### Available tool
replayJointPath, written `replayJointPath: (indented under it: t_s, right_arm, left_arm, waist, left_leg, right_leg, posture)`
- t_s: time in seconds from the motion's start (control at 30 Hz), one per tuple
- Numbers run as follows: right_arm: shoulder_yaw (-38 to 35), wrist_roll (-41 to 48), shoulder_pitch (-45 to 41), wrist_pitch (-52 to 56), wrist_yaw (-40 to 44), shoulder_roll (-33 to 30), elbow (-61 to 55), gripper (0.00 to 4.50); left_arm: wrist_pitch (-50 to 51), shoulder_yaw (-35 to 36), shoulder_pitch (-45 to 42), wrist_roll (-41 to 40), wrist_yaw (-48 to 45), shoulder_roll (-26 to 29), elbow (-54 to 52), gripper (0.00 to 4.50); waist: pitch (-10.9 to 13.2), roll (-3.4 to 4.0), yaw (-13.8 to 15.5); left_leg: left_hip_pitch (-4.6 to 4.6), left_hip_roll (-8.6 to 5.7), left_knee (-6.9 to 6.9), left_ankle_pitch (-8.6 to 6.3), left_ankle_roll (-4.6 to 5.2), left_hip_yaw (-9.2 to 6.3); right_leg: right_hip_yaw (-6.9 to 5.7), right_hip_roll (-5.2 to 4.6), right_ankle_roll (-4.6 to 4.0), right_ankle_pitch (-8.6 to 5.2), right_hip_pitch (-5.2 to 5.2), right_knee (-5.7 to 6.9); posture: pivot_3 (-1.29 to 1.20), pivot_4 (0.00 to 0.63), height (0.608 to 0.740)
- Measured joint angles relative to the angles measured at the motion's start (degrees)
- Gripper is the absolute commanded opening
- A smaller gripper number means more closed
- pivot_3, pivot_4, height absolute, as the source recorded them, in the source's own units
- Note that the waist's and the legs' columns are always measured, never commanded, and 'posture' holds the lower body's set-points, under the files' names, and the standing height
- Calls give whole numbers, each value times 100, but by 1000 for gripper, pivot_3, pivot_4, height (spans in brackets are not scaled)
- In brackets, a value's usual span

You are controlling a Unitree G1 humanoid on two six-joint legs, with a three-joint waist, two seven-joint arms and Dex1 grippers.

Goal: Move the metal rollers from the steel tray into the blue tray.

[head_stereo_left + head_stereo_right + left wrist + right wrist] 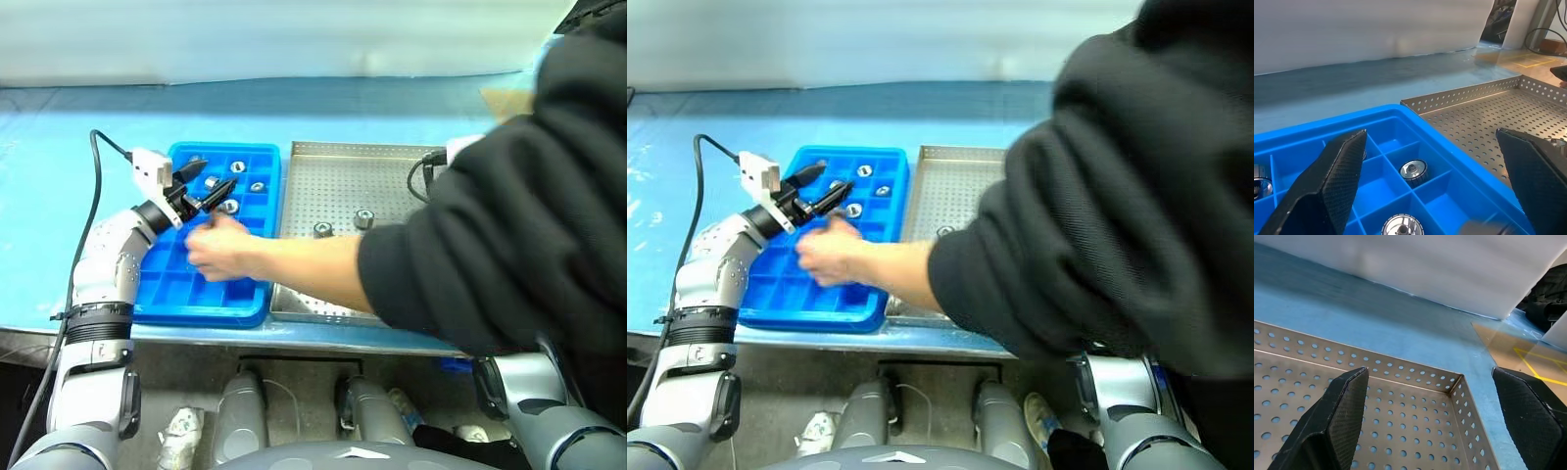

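The blue tray (176, 284) lies left of the steel tray (343, 176), touching it. Two metal rollers (322, 230) (363, 218) stand on the steel tray's perforated floor. Several more rollers (257, 186) sit in the blue tray's far compartments, seen up close in the left wrist view (1413, 170). My left gripper (217, 176) hovers open over those far compartments, with nothing between its fingers (1334, 176). My right gripper (1430, 372) is open and empty above the steel tray's far right corner (1452, 382).
A person's hand (220, 250) reaches across the steel tray into the middle of the blue tray, just below my left gripper. Their black sleeve (519, 215) covers the right side of the table. A black cable (95, 186) runs from my left wrist.
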Motion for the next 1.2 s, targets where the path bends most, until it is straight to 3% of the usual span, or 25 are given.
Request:
replayJointPath:
  t_s: [0.23,0.77,1.2]
  right_arm:
    - [-14,-4,117,69,-72,4,-209,4141]
    - [-416,-45,1155,313,-710,276,-1209,4141]
    - [-476,6,1115,119,-800,460,-1407,4141]
  left_arm:
    - [44,-81,-254,-7,-30,-38,12,4500]
    - [-253,-642,-1497,278,-721,-417,1383,4500]
    - [-383,-723,-1823,393,-1052,-549,1640,4500]
  waist:
    - [0,0,-7]
    - [0,0,-206]
    - [0,0,-343]
  left_leg:
    - [0,-1,-2,0,-1,0]
    - [2,-1,0,-2,3,4]
    - [10,-1,5,-5,9,7]
  right_leg:
    - [1,0,1,0,0,-1]
    - [8,6,16,10,1,-4]
    - [11,6,0,1,9,-3]
  posture:
    - [-214,150,740]
    - [-393,150,740]
    - [-368,150,740]
